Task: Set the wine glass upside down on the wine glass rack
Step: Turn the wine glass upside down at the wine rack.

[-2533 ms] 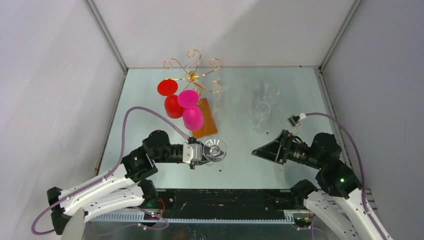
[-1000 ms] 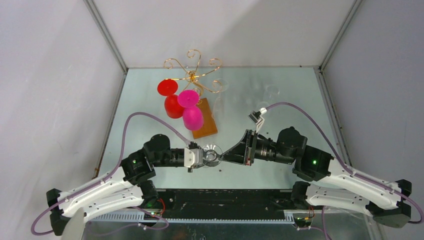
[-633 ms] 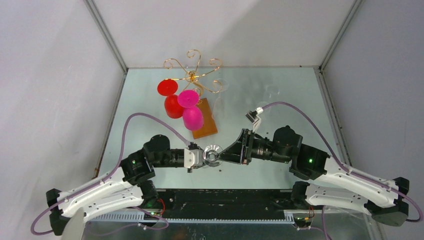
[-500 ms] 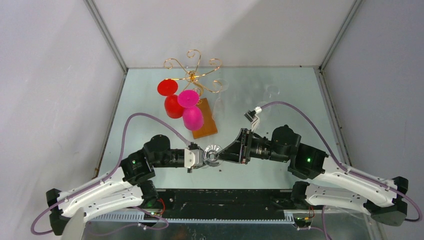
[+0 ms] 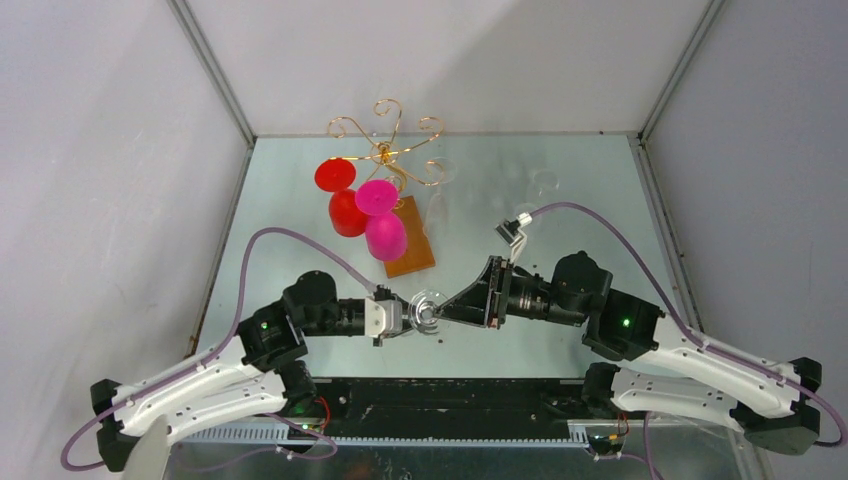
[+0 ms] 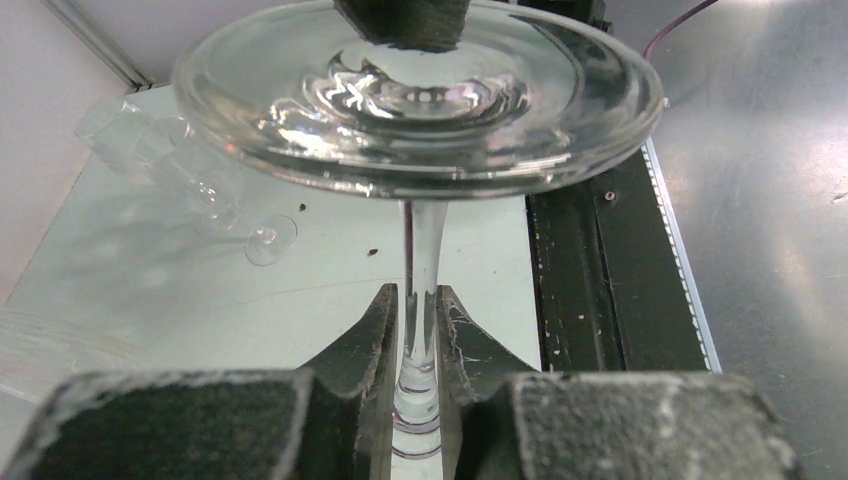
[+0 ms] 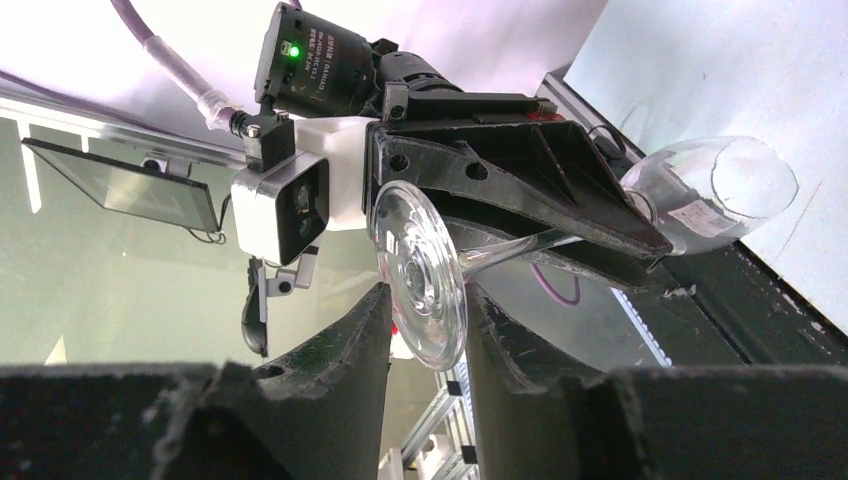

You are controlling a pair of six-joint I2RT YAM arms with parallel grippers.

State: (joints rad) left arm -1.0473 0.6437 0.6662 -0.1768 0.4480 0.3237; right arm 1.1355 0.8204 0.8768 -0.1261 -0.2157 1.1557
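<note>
Pinching wine glass (image 6: 420,120) (at stem): left gripper (image 6: 418,305).

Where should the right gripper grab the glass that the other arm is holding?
By the round foot, coming from the right. The glass hangs upside down, its stem clamped in the left gripper, so the foot is the free end at the top. Its thin flat disc should fit between the fingers.

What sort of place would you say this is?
Probably a robotics lab test cell: a metal table boxed in by plain grey panels, a left arm and right arm bolted at its near edge, and a wine glass rack as a prop.
</note>
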